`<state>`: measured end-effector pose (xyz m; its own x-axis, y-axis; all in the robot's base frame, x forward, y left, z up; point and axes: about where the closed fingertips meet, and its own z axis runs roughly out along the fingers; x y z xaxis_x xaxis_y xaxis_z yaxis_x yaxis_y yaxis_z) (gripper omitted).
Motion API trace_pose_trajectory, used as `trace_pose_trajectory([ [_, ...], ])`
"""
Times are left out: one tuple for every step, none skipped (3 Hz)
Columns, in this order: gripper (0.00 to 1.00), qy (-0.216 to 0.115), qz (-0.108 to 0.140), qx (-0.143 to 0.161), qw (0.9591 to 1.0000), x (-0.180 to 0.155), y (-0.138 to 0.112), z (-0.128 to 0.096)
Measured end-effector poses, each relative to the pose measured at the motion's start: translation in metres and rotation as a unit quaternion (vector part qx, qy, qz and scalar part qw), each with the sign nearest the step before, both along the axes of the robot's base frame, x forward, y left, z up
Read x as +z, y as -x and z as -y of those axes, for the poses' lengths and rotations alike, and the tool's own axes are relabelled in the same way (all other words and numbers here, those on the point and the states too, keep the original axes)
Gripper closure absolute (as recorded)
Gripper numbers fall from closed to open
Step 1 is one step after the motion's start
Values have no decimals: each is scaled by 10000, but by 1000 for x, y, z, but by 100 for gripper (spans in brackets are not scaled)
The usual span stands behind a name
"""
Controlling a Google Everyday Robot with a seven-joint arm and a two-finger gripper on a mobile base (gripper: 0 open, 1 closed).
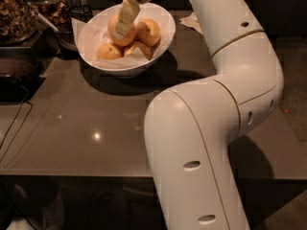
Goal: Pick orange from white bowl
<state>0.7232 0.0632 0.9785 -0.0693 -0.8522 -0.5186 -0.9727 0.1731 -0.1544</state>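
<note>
The white bowl stands at the back of the dark table, lined with white paper and holding four oranges. The orange, the largest, lies at the bowl's back left. A slightly smaller orange sits to its right, and two smaller ones lie in front. My gripper reaches down toward the bowl from above and hovers just above the largest orange, hiding its middle. My white arm fills the right of the view.
A dark tray with a glass jar of brownish food stands at the back left, next to a dark cup. A crumpled white napkin lies behind the bowl on the right. A cable runs along the table's left edge.
</note>
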Motion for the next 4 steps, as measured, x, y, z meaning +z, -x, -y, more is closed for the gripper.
trace_pose_trajectory([
  [22,46,-54,25,10000,-10,-5,-6],
  [22,80,-140,10,9999,-22,-11,-8],
  [22,119,-196,-35,9997,-33,-16,-8],
  [29,120,-225,-102,9996,-39,-21,-7],
])
